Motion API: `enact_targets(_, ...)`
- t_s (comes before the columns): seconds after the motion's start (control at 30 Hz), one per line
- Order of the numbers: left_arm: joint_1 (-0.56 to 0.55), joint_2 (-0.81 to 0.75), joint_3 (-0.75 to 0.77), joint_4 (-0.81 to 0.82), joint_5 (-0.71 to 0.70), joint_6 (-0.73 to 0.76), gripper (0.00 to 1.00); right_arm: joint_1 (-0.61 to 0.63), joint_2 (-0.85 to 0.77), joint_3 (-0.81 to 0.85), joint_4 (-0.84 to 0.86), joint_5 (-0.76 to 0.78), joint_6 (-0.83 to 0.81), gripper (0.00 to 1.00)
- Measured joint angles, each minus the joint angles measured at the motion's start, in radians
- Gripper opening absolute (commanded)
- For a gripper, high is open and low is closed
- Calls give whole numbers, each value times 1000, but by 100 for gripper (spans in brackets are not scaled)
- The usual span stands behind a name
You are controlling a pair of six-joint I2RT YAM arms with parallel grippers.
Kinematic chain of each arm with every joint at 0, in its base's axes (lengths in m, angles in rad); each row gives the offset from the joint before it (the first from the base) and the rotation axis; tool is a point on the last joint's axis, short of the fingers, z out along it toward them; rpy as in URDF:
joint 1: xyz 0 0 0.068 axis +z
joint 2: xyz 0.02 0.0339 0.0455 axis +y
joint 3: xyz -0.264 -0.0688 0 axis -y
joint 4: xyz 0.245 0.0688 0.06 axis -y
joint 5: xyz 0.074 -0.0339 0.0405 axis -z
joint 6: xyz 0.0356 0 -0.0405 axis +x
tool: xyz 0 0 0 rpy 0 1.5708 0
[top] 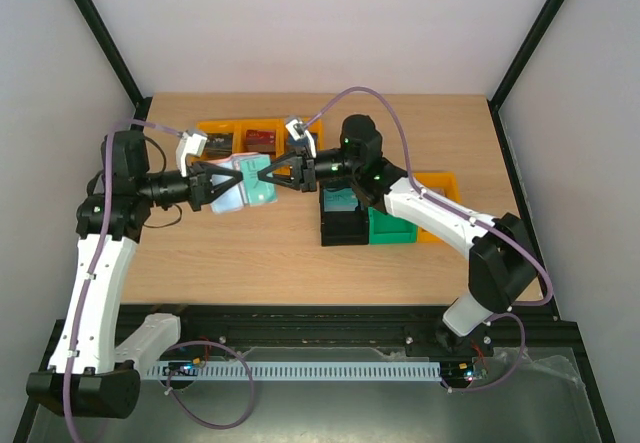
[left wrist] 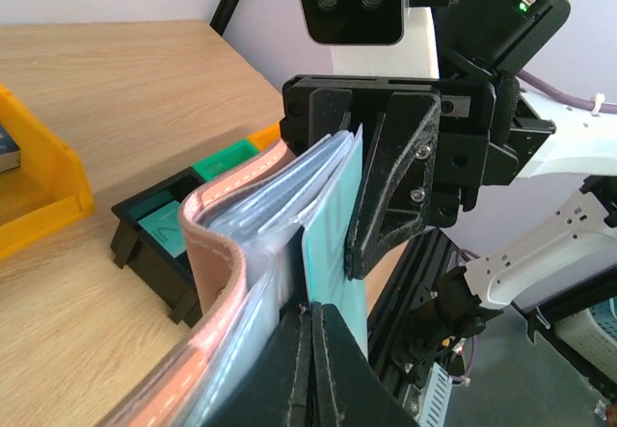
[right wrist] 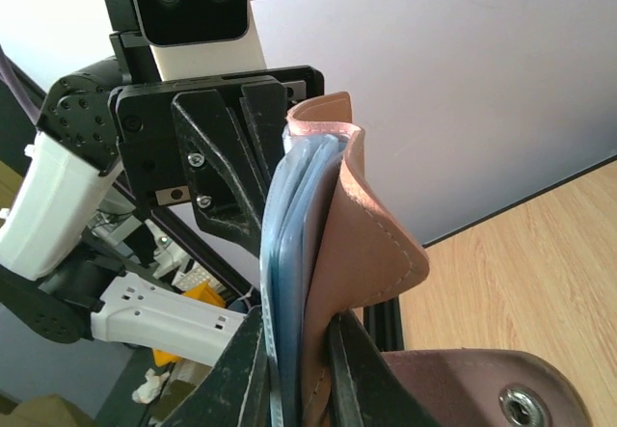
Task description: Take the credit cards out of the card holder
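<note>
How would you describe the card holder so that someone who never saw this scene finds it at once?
Look above the wooden table, left of its middle, where the left claw and right claw meet tip to tip. The card holder is pinched between them in the air. Unlike the bins on the table, it is a soft fold: pinkish-brown outside, pale blue sleeves inside.

Left arm [top: 95, 273]: rises from the bench's near left corner, forearm turned rightward.
Right arm [top: 440, 218]: rises from the near right corner, elbow bent, forearm reaching leftward.
Wrists: roughly level, facing each other above mid-bench.
Left gripper [top: 236, 183]: fingers [left wrist: 333, 369] pressed flat together.
Right gripper [top: 266, 175]: fingers [right wrist: 362, 369] narrowly apart, clamped across the card holder [right wrist: 366, 244].
</note>
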Motion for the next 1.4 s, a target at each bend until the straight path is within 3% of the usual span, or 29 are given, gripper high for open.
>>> enact_targets(0.43,2,-13,-33,2,21,2,3,-5,-18,0,-56,16,-38,3)
enact_targets(0.63,-27,-13,-57,67,21,-65,16,-5,-16,0,-30,30,10,2)
enact_targets(0.93,-37,-9,-58,177,-10,-194,18,0,5,34,-8,92,33,2)
enact_targets(1.0,-37,-10,-60,205,-16,-223,15,2,10,44,-8,108,37,2)
enact_targets(1.07,-37,-11,-62,229,-24,-250,2,2,15,53,-6,121,41,2)
enact_targets(1.4,-35,-34,-67,249,-66,-259,2,9,5,52,17,157,71,2)
